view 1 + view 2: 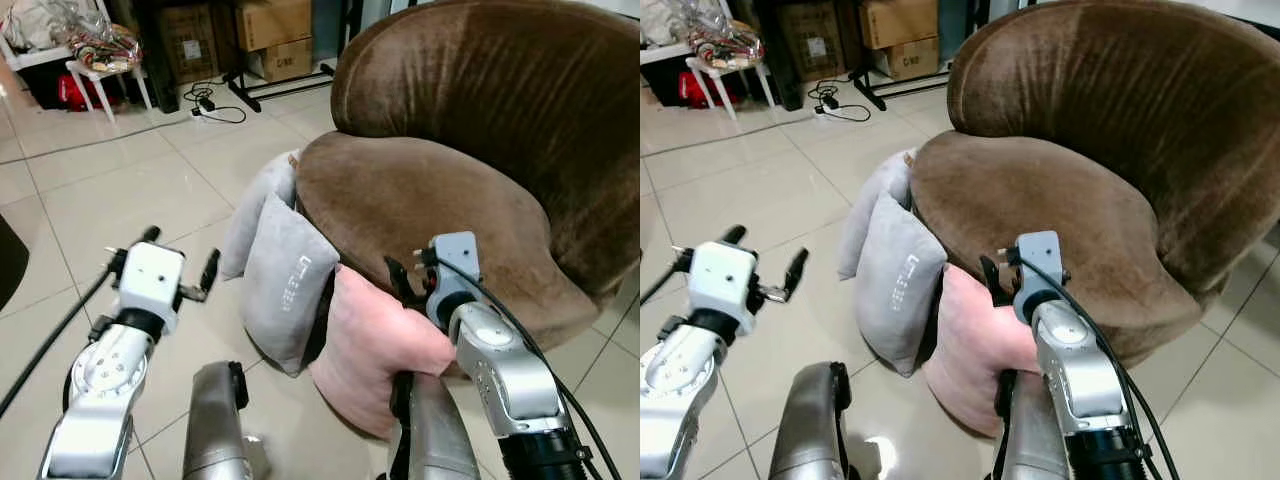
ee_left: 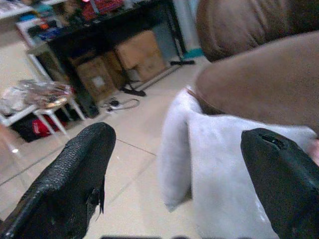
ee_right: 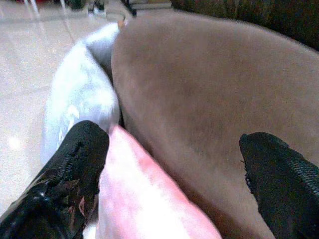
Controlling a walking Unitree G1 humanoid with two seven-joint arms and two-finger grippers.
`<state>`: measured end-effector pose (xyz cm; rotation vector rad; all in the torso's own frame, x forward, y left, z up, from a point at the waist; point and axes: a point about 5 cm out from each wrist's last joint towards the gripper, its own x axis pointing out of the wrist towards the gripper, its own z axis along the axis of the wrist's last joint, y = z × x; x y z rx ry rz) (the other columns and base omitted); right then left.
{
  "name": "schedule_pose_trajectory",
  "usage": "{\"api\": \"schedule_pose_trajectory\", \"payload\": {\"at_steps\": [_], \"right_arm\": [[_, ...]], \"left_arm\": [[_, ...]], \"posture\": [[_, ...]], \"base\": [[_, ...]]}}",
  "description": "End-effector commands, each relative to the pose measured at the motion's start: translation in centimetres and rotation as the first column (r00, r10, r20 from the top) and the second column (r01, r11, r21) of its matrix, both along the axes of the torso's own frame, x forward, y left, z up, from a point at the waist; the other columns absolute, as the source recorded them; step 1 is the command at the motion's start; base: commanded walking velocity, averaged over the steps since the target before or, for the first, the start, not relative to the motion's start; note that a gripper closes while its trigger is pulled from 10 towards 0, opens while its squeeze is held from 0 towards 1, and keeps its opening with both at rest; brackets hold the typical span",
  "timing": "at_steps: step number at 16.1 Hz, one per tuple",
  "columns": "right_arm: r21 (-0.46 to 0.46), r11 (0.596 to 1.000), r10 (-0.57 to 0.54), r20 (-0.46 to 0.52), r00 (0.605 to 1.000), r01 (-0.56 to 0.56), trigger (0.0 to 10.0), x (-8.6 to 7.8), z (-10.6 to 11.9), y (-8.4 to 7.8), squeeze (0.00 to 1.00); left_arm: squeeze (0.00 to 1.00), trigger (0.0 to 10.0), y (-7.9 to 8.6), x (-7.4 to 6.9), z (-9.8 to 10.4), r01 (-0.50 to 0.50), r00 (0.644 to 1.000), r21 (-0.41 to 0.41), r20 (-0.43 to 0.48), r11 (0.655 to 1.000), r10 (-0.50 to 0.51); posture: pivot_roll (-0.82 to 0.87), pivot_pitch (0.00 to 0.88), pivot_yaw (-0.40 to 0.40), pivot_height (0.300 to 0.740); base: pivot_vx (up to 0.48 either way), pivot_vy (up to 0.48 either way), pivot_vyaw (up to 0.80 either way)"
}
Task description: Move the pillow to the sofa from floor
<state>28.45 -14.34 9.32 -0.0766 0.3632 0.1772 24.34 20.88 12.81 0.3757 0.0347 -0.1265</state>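
hovering right tool [image 3: 174, 164] spread over pink pillow [image 1: 372, 345] by sofa [image 1: 420, 200].

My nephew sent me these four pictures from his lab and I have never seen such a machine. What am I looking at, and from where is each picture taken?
This is a walking robot with two silver arms. The top two pictures come from cameras in its head, looking down. The other two come from cameras on its wrists, looking along the black fingers. Before it stands a brown sofa. Leaning against it on the tiled floor are two grey pillows and a pink pillow. The right gripper, jaws open, is at the pink pillow's top edge, one finger against it, not clamped. The left gripper, also open, hangs in the air beside the grey pillows and holds nothing.
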Motion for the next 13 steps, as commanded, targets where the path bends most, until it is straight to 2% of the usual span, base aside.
{"api": "schedule_pose_trajectory", "payload": {"at_steps": [1, 5, 6, 7, 13], "right_arm": [[-0.033, 0.999, 0.007, -0.055, 0.998, -0.009, 10.0, 0.1, -1.0, -0.4, 1.00], [-0.035, 0.999, 0.020, -0.060, 0.998, -0.022, 10.0, 0.9, -1.3, -0.1, 1.00], [0.025, 1.000, 0.006, -0.070, 0.998, -0.005, 10.0, 0.8, -1.2, 0.4, 0.00], [0.057, 0.998, -0.008, -0.058, 0.998, 0.012, 10.0, 0.8, -1.1, 0.5, 0.00], [0.071, 0.997, 0.004, -0.053, 0.999, 0.000, 10.0, 0.6, -1.2, 0.9, 0.00]], "left_arm": [[0.00, 10.0, -0.1, -0.1, 0.2, 0.038, 0.999, 0.008, -0.019, 0.999, -0.038], [0.00, 10.0, -0.2, -0.1, 0.3, 0.068, 0.997, 0.014, -0.026, 0.998, -0.068], [0.00, 10.0, -0.3, 0.0, 0.4, 0.069, 0.997, 0.013, -0.022, 0.998, -0.068], [0.00, 10.0, -0.4, 0.1, 0.5, 0.071, 0.997, 0.012, -0.022, 0.997, -0.070], [0.00, 10.0, -0.4, -0.2, 0.3, 0.081, 0.996, 0.013, -0.033, 0.997, -0.080]], "posture": [[-0.02, 0.000, -0.022, 0.485], [-0.02, 0.000, -0.019, 0.485], [-0.02, 0.000, -0.019, 0.480], [-0.02, 0.000, -0.019, 0.470], [-0.01, 0.000, -0.017, 0.410]], "base": [[0.000, 0.000, 0.00], [0.000, 0.000, 0.00], [0.000, 0.000, 0.00], [0.000, 0.000, 0.00], [0.000, 0.000, 0.00]]}}
